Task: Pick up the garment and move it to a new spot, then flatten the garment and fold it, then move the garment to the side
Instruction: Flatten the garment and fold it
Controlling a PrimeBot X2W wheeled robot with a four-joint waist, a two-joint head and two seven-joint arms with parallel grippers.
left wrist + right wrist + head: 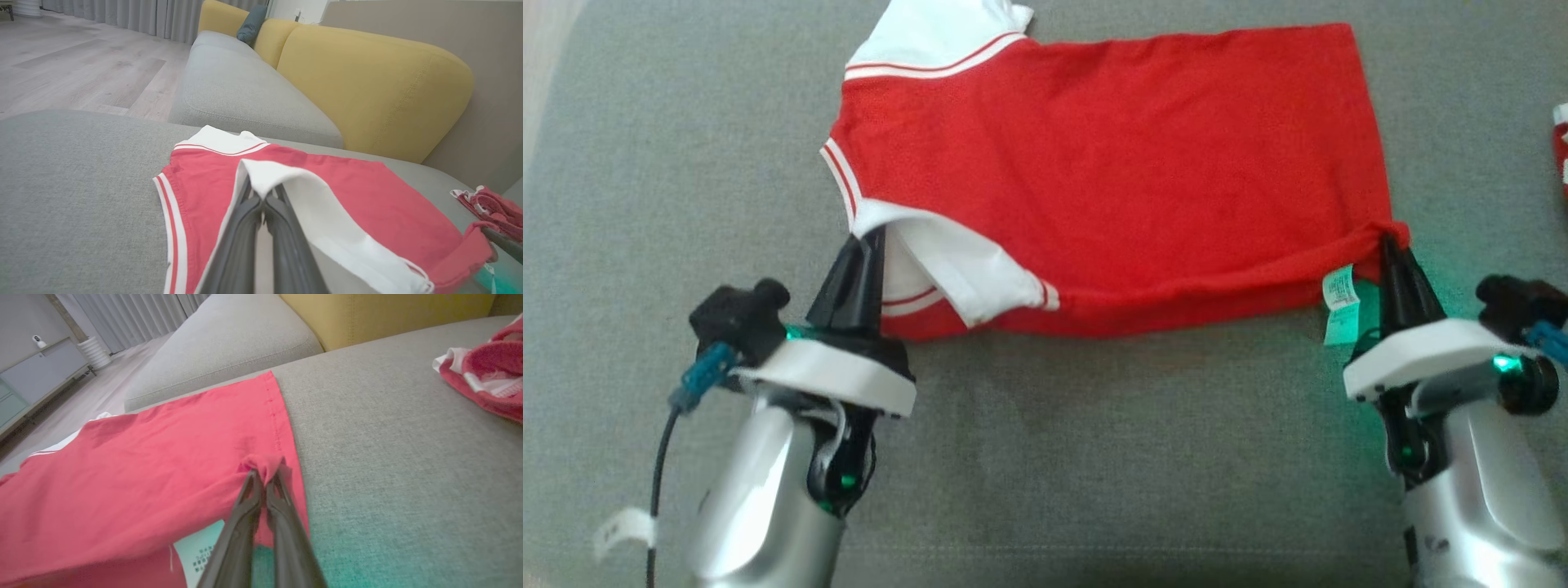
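Red T-shirt (1111, 163) is lying flat on grey sofa seat (1045, 457); left hand (874, 237) is pinching its white sleeve (956, 269), right hand (1388, 241) its hem corner (1368, 245); both should be lifting evenly, carrying near edge straight over.

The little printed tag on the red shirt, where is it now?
In the head view the tag sticks out from the near edge of the red shirt, on the right, just left of the right claw pinching that corner.

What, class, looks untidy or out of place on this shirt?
The care label pokes out below the near hem, and the near white sleeve is folded back over the red shirt, not flat.
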